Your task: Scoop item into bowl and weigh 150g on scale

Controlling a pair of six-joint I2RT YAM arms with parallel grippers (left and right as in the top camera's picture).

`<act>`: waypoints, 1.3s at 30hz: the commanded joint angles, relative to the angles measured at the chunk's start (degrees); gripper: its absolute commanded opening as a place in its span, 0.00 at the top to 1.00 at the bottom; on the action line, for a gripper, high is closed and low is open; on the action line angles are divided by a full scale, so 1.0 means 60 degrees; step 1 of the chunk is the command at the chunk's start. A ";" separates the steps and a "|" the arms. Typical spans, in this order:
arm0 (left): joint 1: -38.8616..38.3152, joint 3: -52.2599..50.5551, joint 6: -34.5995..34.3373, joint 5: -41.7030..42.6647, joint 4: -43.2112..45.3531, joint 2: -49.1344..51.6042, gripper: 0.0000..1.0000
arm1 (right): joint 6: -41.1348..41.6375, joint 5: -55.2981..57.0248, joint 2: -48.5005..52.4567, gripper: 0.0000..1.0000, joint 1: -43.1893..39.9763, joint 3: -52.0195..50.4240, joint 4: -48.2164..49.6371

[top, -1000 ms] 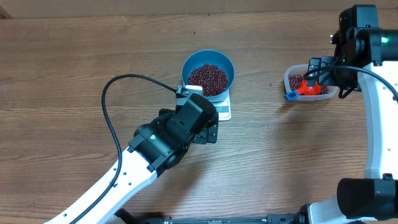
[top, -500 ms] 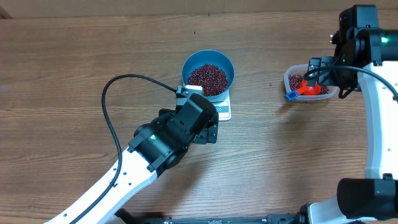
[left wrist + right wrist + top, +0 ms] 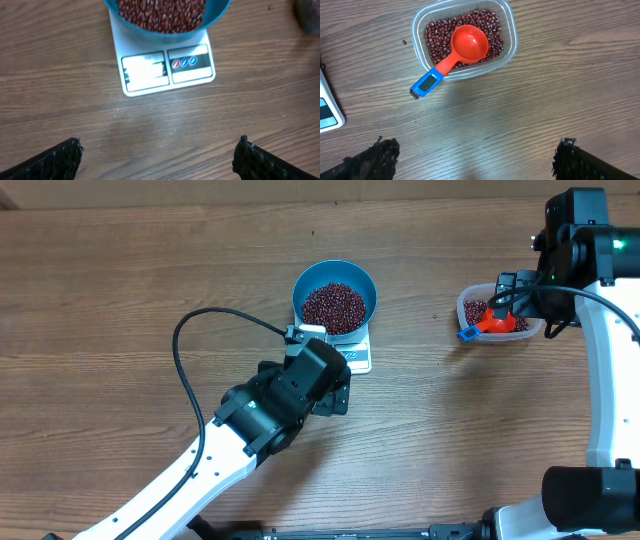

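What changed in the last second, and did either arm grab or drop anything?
The left arm drew back slightly from the scale, its cable loop shifting right. Nothing was taken or let go; both jaws stand open. The bowl, tub, scoop and right arm stayed put.

Clear rounded-rectangular plastic tub [image 3: 514, 39], upright on brown wood-grain table [image 3: 535, 120]. Red measuring scoop [image 3: 469, 43] in tub, cup face-up near tub's middle. Handle slanted out over tub's lower-left rim, as seen from right wrist. Blue handle end with dark inset past rim, just beside tub, over tabletop. Wood grain side to side past tub.
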 commanded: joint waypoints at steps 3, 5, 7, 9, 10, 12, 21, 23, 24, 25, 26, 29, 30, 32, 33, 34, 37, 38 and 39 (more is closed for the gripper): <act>-0.0018 -0.0823 0.0087 -0.0069 0.0758 0.0011 0.01 | 0.0029 0.0091 -0.0117 0.00 -0.0025 0.0171 0.0025; -0.0018 -0.0994 0.0084 -0.0062 0.0958 0.0011 0.00 | 0.0029 0.0091 -0.0117 0.00 -0.0025 0.0171 0.0025; -0.0018 -0.1206 0.0084 -0.0018 0.1286 -0.0004 0.00 | 0.0029 0.0091 -0.0117 0.00 -0.0025 0.0171 0.0025; -0.0018 -0.1424 0.0084 0.0076 0.1690 -0.0033 0.00 | 0.0029 0.0091 -0.0117 0.00 -0.0025 0.0171 0.0025; -0.0018 -0.1497 0.0084 0.0080 0.1814 -0.0055 0.00 | 0.0029 0.0091 -0.0117 0.00 -0.0025 0.0171 0.0025; -0.0018 -0.1705 0.0087 0.0073 0.2014 -0.0248 0.00 | 0.0029 0.0091 -0.0117 0.00 -0.0025 0.0171 0.0025; 0.0000 -0.2397 0.0233 -0.0076 0.2106 -0.1938 0.00 | 0.0029 0.0091 -0.0117 0.00 -0.0025 0.0171 0.0025; 0.0000 -0.2703 0.0291 -0.0080 0.2353 -0.2259 0.00 | 0.0029 0.0091 -0.0117 0.00 -0.0025 0.0171 0.0025; 0.0007 -0.2885 0.0412 -0.0073 0.2550 -0.2419 0.01 | 0.0029 0.0091 -0.0117 0.00 -0.0025 0.0171 0.0025; 0.0022 -0.3038 0.0510 -0.0069 0.2718 -0.2546 0.00 | 0.0029 0.0091 -0.0117 0.00 -0.0025 0.0171 0.0025; 0.0098 -0.3384 0.0645 -0.0055 0.3100 -0.2830 0.00 | 0.0029 0.0091 -0.0117 0.00 -0.0025 0.0171 0.0025; 0.0608 -0.4725 0.0739 0.0324 0.4237 -0.3850 0.01 | 0.0029 0.0091 -0.0117 0.00 -0.0025 0.0171 0.0025; 0.0743 -0.4965 0.0739 0.0448 0.4430 -0.4051 0.01 | 0.0029 0.0091 -0.0117 0.00 -0.0025 0.0171 0.0025; 0.1177 -0.5577 0.1049 0.1064 0.5100 -0.4564 0.00 | 0.0029 0.0091 -0.0117 0.00 -0.0025 0.0171 0.0025; 0.1392 -0.5843 0.1373 0.1497 0.5428 -0.4790 0.01 | 0.0029 0.0091 -0.0117 0.00 -0.0025 0.0171 0.0025; 0.1687 -0.6178 0.1851 0.2073 0.5814 -0.5089 0.00 | 0.0029 0.0091 -0.0117 0.00 -0.0025 0.0171 0.0025; 0.2317 -0.6903 0.2503 0.2743 0.6295 -0.5876 0.00 | 0.0029 0.0091 -0.0117 0.00 -0.0025 0.0171 0.0025; 0.2495 -0.7107 0.2590 0.2769 0.6317 -0.6178 0.00 | 0.0029 0.0091 -0.0117 0.00 -0.0025 0.0171 0.0025; 0.2652 -0.7275 0.2714 0.2794 0.6309 -0.6499 0.00 | 0.0029 0.0091 -0.0117 0.00 -0.0025 0.0171 0.0025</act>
